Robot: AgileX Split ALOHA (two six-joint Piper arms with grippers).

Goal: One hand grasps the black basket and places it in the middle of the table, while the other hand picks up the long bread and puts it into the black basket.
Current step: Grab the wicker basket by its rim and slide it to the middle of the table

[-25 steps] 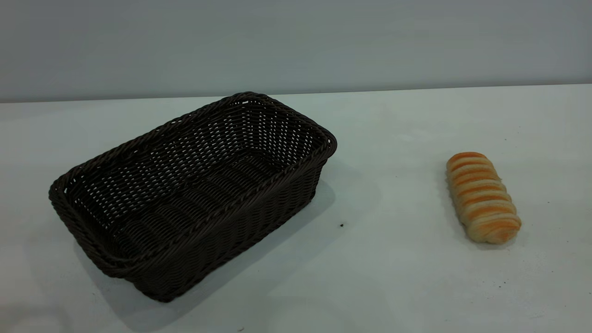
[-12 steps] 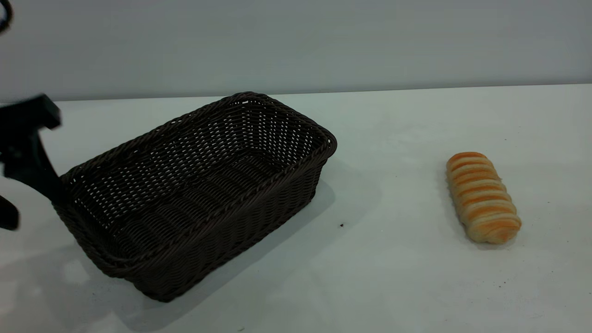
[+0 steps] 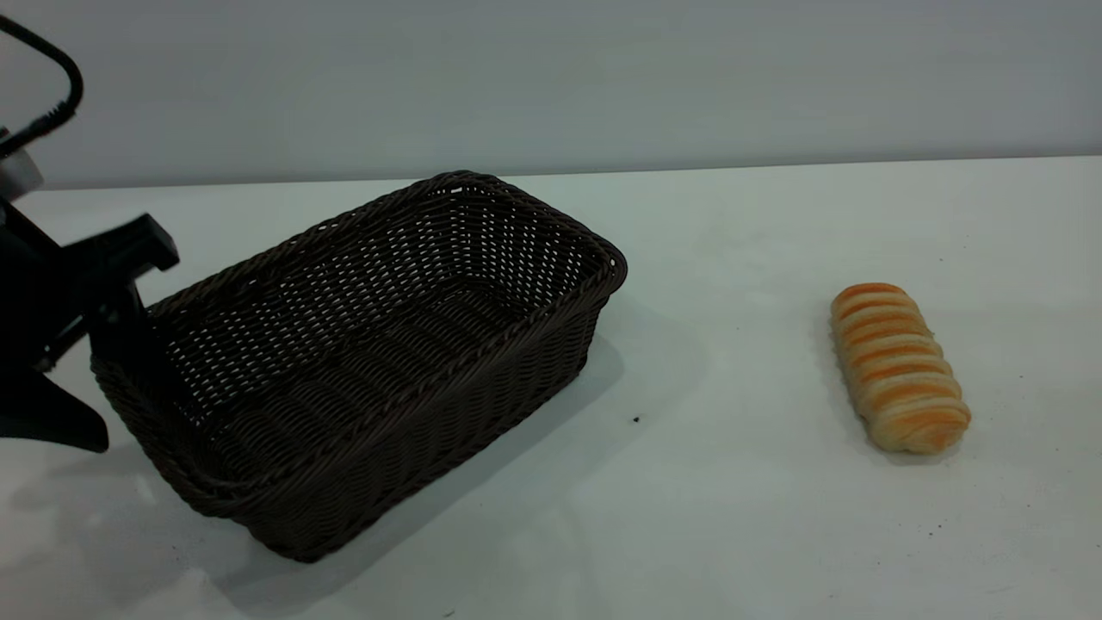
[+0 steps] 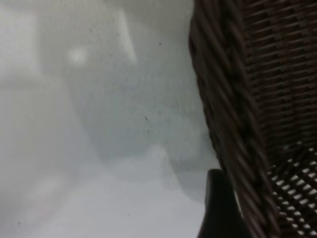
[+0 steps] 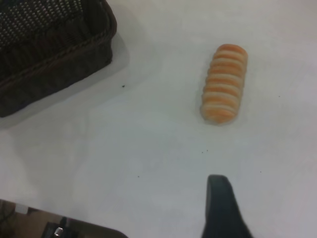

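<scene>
The basket [image 3: 362,362] is not yet moved: it sits at the left of the surface [image 3: 740,517]. At its left end the left gripper [image 3: 95,362] is seen with jaws spread across the rim, not closed. Well apart at the right, the bread [image 3: 898,368] lies untouched. The right gripper is part open and empty.

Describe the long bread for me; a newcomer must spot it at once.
On the white table, look to the right of the black basket, well apart from it. The long bread lies alone there on the bare tabletop. It is a small oblong golden-orange loaf with pale cream crosswise stripes, unlike the large dark woven basket.
</scene>
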